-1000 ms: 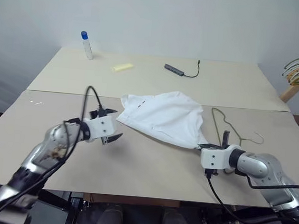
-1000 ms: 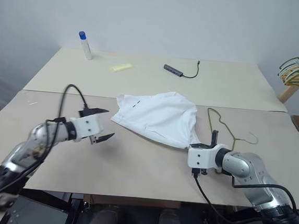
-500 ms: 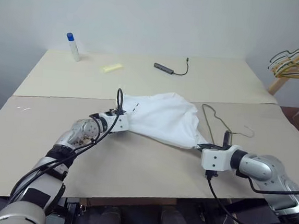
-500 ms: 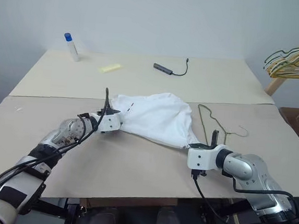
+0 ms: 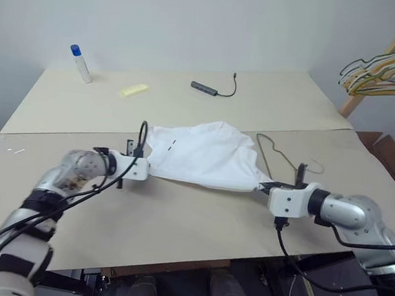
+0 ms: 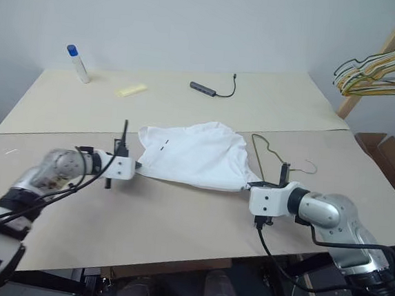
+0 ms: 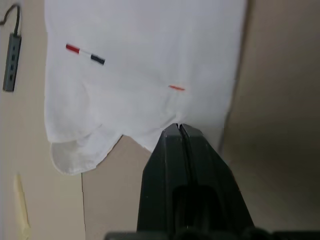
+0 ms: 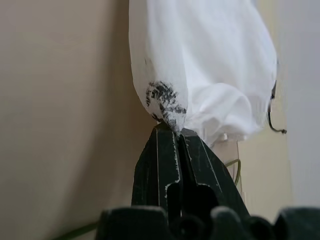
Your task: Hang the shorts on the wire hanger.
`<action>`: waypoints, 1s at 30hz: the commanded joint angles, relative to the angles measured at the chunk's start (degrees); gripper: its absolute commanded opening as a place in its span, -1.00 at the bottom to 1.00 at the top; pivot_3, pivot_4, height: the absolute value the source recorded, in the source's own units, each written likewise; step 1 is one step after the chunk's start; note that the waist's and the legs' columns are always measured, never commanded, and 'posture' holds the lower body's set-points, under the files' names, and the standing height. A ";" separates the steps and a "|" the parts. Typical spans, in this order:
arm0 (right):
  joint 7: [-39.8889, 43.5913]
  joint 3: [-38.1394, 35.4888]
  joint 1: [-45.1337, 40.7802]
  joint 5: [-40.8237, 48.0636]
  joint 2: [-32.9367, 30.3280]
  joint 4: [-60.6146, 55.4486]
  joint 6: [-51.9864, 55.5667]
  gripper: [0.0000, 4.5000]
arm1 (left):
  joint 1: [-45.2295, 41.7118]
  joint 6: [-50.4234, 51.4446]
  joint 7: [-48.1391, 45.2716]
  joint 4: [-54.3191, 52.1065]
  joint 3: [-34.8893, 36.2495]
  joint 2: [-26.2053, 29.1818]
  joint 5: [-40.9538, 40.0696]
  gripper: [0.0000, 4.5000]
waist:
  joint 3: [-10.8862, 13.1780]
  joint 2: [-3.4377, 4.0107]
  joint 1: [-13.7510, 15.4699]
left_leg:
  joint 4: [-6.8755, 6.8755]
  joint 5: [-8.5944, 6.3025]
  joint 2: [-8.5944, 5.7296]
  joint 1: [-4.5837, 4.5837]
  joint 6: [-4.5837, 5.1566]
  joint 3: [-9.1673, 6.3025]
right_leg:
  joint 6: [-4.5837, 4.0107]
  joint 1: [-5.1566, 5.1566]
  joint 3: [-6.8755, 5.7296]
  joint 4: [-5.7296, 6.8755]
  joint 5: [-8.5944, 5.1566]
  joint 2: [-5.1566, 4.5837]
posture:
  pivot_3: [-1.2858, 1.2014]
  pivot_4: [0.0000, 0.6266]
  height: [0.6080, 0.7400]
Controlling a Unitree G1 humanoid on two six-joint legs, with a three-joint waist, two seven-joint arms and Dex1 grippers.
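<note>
A bare test or lab room rather than a home: a plain white wall (image 5: 195, 16), a work table (image 5: 178, 215) covered in beige board, a wooden rack (image 5: 373, 80) holding a bunch of yellow and green hangers (image 5: 381, 67), and a cardboard box (image 6: 384, 154) on the floor.

The shorts (image 5: 204, 155) are white, with a small red-and-black mark (image 7: 85, 53) and a dark smudge (image 8: 165, 102). The wire hanger (image 5: 280, 157) is olive-grey. The table (image 5: 178, 215) is beige. The bottle (image 5: 80, 63) has a blue cap.
</note>
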 commanded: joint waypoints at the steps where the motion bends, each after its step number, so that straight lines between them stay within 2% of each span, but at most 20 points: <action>1: 5.31 -3.73 -1.82 8.33 -2.08 -2.32 -1.29 -1.00 | 1.58 0.84 -8.22 -7.50 4.22 5.14 -7.33 -0.99 | 0.00 0.00 0.03 | -0.01 0.00 0.00 -0.01 0.00 -0.01 | -0.01 -0.01 -0.01 0.00 0.00 0.00 | -0.12 -1.00 1.00; 3: 7.81 -4.28 -2.16 11.61 -2.71 -3.15 -0.31 -1.00 | 2.62 2.74 -9.79 -9.58 5.92 6.33 -9.77 -0.99 | 0.01 0.00 0.32 | -0.01 0.00 0.01 0.00 0.01 -0.01 | -0.01 0.01 -0.01 0.01 0.00 0.00 | -0.11 -1.00 1.00; 6: 8.81 -3.56 -3.57 12.29 -2.18 -1.95 -0.23 -1.00 | 3.54 6.48 -10.02 -10.50 7.64 5.01 -12.20 -0.99 | 0.00 0.01 0.75 | 0.00 0.00 0.01 0.05 0.01 -0.01 | 0.03 0.06 -0.02 0.03 -0.02 0.00 | -0.11 -1.00 1.00; 8: 8.88 -2.96 -4.27 11.90 -1.57 -1.31 -0.35 -1.00 | 4.29 8.48 -12.07 -11.14 7.32 4.10 -13.48 -0.82 | 0.00 0.01 1.05 | 0.00 0.00 0.02 0.07 0.01 -0.01 | 0.28 0.06 -0.02 0.04 -0.17 0.02 | -0.11 -1.00 1.00; 10: 8.94 -2.63 -4.81 12.00 -1.03 -1.19 -0.13 -1.00 | 4.60 8.72 -11.71 -10.52 5.94 2.15 -12.04 -0.60 | 0.00 0.01 1.33 | 0.00 0.00 0.03 0.05 0.01 0.00 | 0.24 0.01 -0.02 0.06 -0.14 0.04 | -0.11 -1.00 1.00; 12: 9.05 -2.56 -5.05 12.08 -0.78 -1.13 -0.08 -1.00 | 4.29 8.12 -10.99 -8.82 4.41 0.31 -9.59 -0.29 | 0.00 0.01 1.54 | 0.00 0.00 0.02 0.03 0.01 0.00 | -0.03 -0.01 -0.01 0.06 0.02 0.04 | -0.11 -1.00 1.00; 16: 9.19 -2.86 -4.94 11.80 -0.79 -1.00 -0.27 -1.00 | 2.08 6.72 -6.92 -4.04 2.12 -3.90 -4.45 0.26 | -0.01 0.00 1.79 | 0.01 0.00 0.00 0.03 0.01 0.02 | -0.03 0.00 0.00 0.06 0.02 0.03 | -0.12 -1.00 1.00; 21: 9.33 -3.52 -4.16 12.21 -1.12 -2.40 0.44 -1.00 | -2.02 5.56 4.75 3.40 -0.65 -8.90 5.22 0.98 | -0.12 0.06 2.56 | 0.03 0.00 -0.03 0.19 0.02 0.01 | -0.01 0.20 -0.03 0.05 0.01 0.02 | -0.14 -1.00 1.00; 26: 9.37 -4.15 -3.57 12.55 -1.39 -3.50 1.31 -1.00 | -5.36 5.20 9.88 9.13 -1.31 -12.56 7.70 0.98 | -0.35 0.19 2.90 | 0.03 0.00 -0.03 0.31 0.02 0.03 | 0.36 0.30 -0.02 0.06 -0.21 0.02 | -0.15 -1.00 1.00; 27: 9.37 -4.36 -3.46 12.62 -1.48 -3.61 1.42 -1.00 | -5.72 4.75 9.99 9.70 -1.16 -12.76 7.47 0.80 | -0.35 0.19 2.87 | 0.04 0.00 -0.03 0.33 0.01 0.03 | 0.37 0.32 -0.02 0.06 -0.22 0.02 | -0.16 -1.00 1.00; 30: 9.27 -4.80 -3.14 12.62 -1.62 -3.85 1.78 -1.00 | -6.54 3.63 10.26 10.81 -0.80 -12.54 7.31 0.41 | -0.36 0.20 2.55 | 0.03 0.00 -0.02 0.31 0.01 0.04 | 0.37 0.30 -0.01 0.05 -0.22 0.03 | -0.16 -1.00 1.00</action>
